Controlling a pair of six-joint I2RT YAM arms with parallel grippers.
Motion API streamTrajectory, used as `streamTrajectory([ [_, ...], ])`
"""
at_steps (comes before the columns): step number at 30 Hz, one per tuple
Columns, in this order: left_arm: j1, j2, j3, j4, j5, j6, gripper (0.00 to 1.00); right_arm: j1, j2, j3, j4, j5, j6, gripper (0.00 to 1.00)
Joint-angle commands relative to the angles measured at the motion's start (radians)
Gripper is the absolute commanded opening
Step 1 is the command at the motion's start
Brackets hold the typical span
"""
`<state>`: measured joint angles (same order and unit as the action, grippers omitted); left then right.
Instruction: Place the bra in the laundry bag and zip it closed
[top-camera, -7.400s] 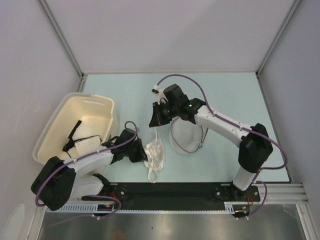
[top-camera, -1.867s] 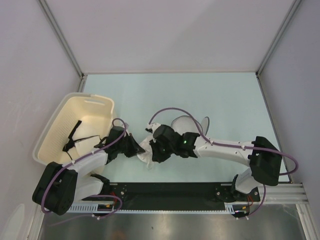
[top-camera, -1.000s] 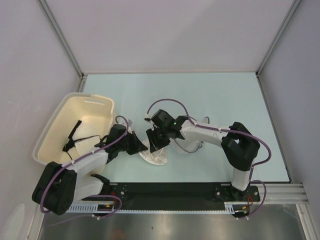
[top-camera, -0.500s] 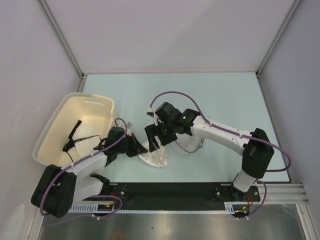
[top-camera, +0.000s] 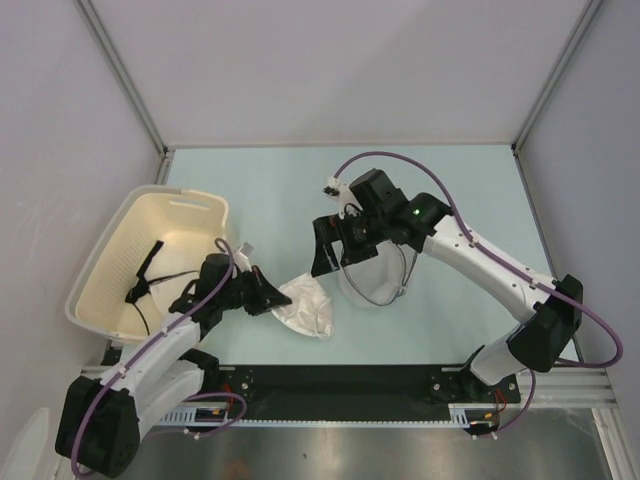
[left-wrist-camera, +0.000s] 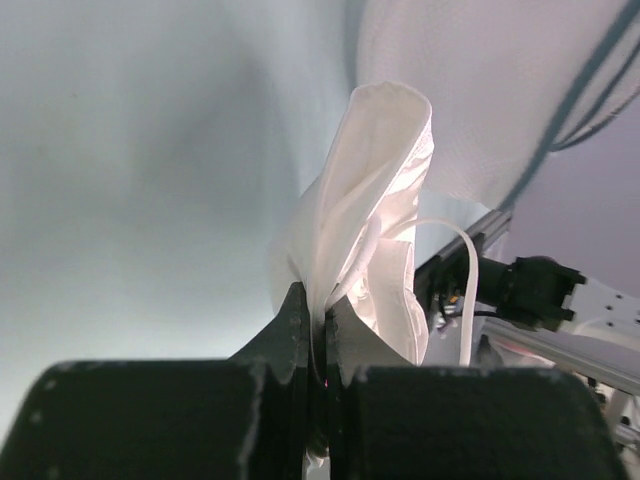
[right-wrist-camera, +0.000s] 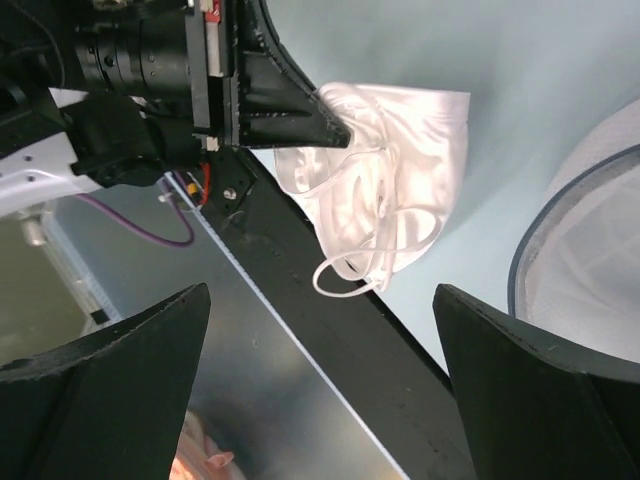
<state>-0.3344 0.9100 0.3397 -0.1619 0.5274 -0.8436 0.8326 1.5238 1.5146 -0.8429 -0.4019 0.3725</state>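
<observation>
Centrally, the crumpled, glossy white bra (top-camera: 305, 306), pinched in my left pincer (top-camera: 273, 297), sits just beside the mesh laundry bag (top-camera: 372, 299); my right pincer (top-camera: 322, 247) gapes wide; the cream basket (top-camera: 181, 211) holds a black strappy garment (top-camera: 148, 272).

One bra (top-camera: 308, 308) and one laundry bag (top-camera: 375, 278) are counted on the single tabletop (top-camera: 460, 190). One cream basket (top-camera: 108, 262) is seen, and one black garment (top-camera: 148, 272) is counted inside it. Two pincers are counted: the left pincer (top-camera: 282, 297) and the right pincer (top-camera: 326, 258).
</observation>
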Motion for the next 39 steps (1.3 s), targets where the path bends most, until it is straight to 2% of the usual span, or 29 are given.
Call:
streamTrajectory([
  [1, 0.018, -0.094, 0.076, -0.079, 0.086, -0.064, 0.0, -0.067, -0.06, -0.045, 0.014, -0.188, 0.008, 1.0],
  [6, 0.018, -0.167, 0.123, -0.08, 0.152, -0.144, 0.0, -0.135, -0.115, -0.138, 0.073, -0.388, 0.035, 1.0],
  [9, 0.018, -0.189, 0.157, -0.097, 0.181, -0.176, 0.0, -0.15, -0.152, -0.192, 0.134, -0.434, 0.062, 1.0],
  [16, -0.003, -0.22, 0.232, -0.097, 0.206, -0.25, 0.0, -0.138, -0.188, -0.275, 0.277, -0.491, 0.17, 1.0],
  [20, -0.035, -0.189, 0.283, -0.093, 0.212, -0.265, 0.0, -0.102, -0.172, -0.289, 0.355, -0.471, 0.209, 1.0],
  [27, -0.054, -0.166, 0.366, -0.091, 0.238, -0.27, 0.0, -0.099, -0.174, -0.294, 0.334, -0.391, 0.155, 1.0],
  [29, -0.054, -0.166, 0.371, -0.099, 0.243, -0.264, 0.0, -0.157, -0.18, -0.235, 0.152, -0.336, 0.07, 1.0],
  [31, -0.054, -0.172, 0.371, -0.111, 0.243, -0.259, 0.0, -0.2, -0.224, -0.244, 0.117, -0.345, 0.026, 1.0],
  [35, -0.052, -0.157, 0.367, -0.111, 0.27, -0.256, 0.0, -0.217, -0.254, -0.287, 0.13, -0.449, 0.032, 1.0],
  [39, -0.054, -0.145, 0.392, -0.116, 0.281, -0.249, 0.0, -0.14, -0.261, -0.329, 0.255, -0.505, 0.115, 1.0],
])
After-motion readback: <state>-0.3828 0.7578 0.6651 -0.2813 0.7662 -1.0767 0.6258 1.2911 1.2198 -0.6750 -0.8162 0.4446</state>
